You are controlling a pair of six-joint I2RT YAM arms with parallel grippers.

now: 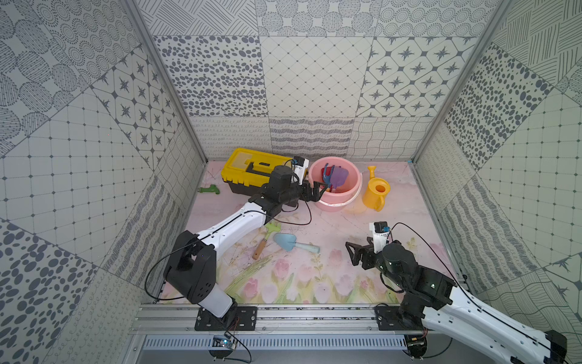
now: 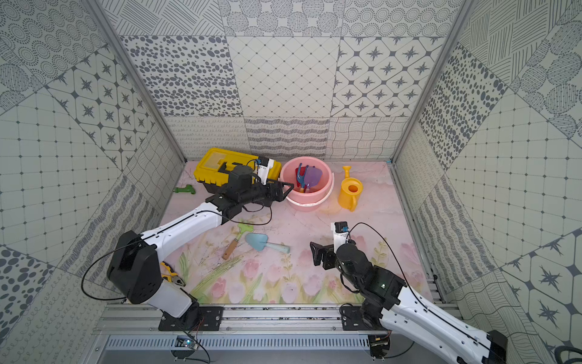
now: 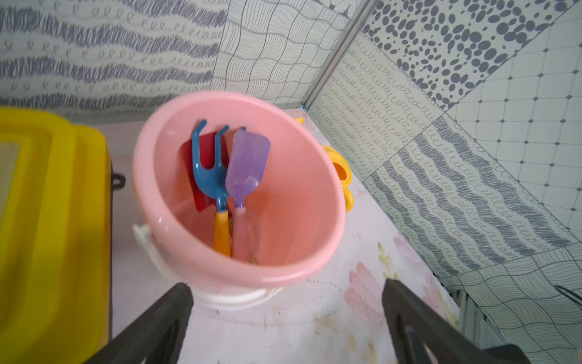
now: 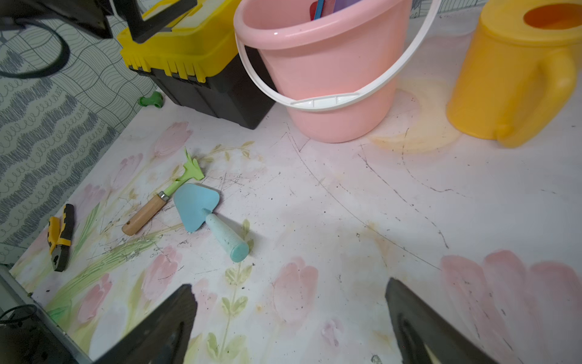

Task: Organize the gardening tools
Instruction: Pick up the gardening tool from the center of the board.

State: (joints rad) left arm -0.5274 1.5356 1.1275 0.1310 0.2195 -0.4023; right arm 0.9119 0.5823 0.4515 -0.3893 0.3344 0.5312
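A pink bucket (image 1: 334, 205) (image 3: 252, 274) at the back holds the blue fork (image 3: 209, 170), the purple scoop (image 3: 248, 157) and the red spade (image 3: 204, 148), heads up. My left gripper (image 1: 318, 190) (image 3: 286, 283) hovers open at the bucket's near-left rim with nothing between its fingers. The green rake (image 1: 271, 227) (image 4: 192, 170) and the light-blue trowel (image 1: 285, 241) (image 4: 196, 205) lie side by side mid-table. A yellow watering can (image 1: 376, 192) (image 4: 504, 82) stands right of the bucket. My right gripper (image 1: 354, 252) (image 4: 289, 283) is open and empty, right of the trowel.
A yellow-lidded black toolbox (image 1: 248, 170) (image 4: 189, 41) sits just left of the bucket, under the left wrist. A small green fitting (image 1: 209, 190) lies by the left wall. Yellow-and-black pliers (image 2: 171, 275) (image 4: 59, 239) lie near the left arm's base. The bucket's white handle (image 4: 324, 102) hangs down its front.
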